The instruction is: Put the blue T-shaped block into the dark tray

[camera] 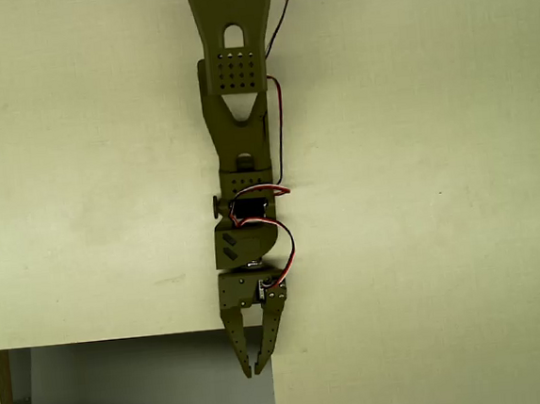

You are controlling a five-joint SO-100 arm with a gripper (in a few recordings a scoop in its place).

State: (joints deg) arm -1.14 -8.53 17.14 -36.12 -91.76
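Claw [252, 366]: fingers nearly together, nothing visibly clamped, over the dark tray's [5, 395] right end; your tray stretches leftward.

Plain pale tabletop [436, 150] (cream, perhaps slightly yellowish), evenly lit.

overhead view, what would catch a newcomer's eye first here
The olive-green robot arm runs down the picture's middle from the top edge, red and black wires looped along it. Its gripper, fingers nearly together, hangs over the right end of the dark-rimmed, glossy grey tray at the bottom left.
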